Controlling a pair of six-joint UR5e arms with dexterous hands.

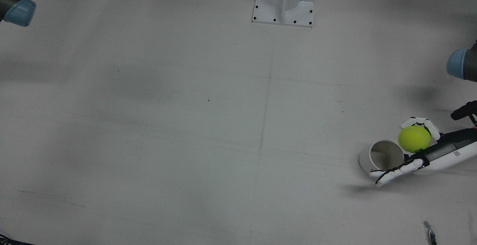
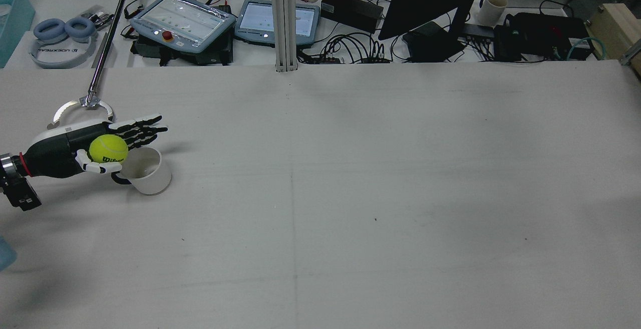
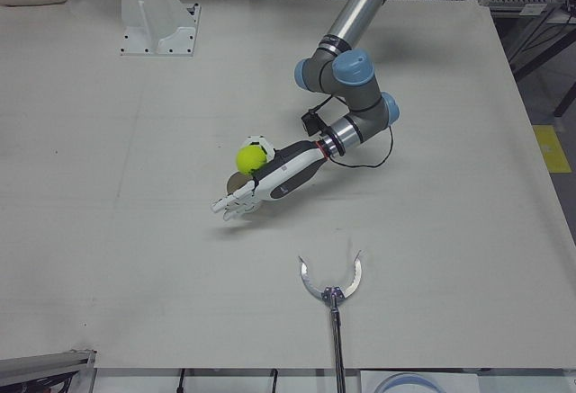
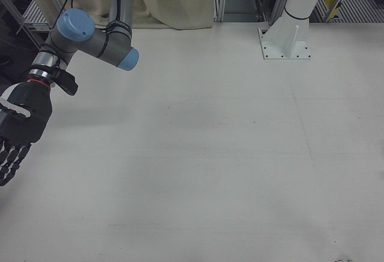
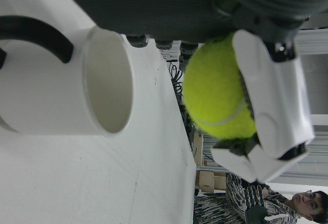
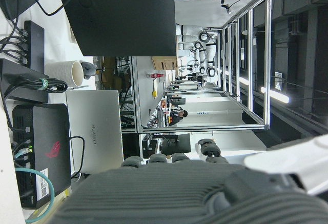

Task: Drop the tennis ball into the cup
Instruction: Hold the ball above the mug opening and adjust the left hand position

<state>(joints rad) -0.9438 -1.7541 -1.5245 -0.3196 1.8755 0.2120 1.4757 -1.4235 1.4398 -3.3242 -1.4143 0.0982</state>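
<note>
My left hand (image 2: 65,148) holds a yellow-green tennis ball (image 2: 108,149) between thumb and palm, with the other fingers stretched out flat. A white cup (image 2: 145,171) stands upright on the table just beside and below the ball. In the front view the ball (image 1: 414,139) sits right of the cup's (image 1: 382,156) open mouth, not over it. The left hand view shows the ball (image 5: 218,93) above the level of the cup's rim (image 5: 110,80). My right hand (image 4: 21,127) hangs empty at the other side of the table, with its fingers (image 4: 9,160) apart.
A grabber pole with a metal ring (image 2: 82,106) reaches over the table just beyond the left hand and also shows in the left-front view (image 3: 330,285). A white pedestal (image 1: 284,2) stands at the table's robot side. Monitors, cables and tablets crowd the desk behind the far edge.
</note>
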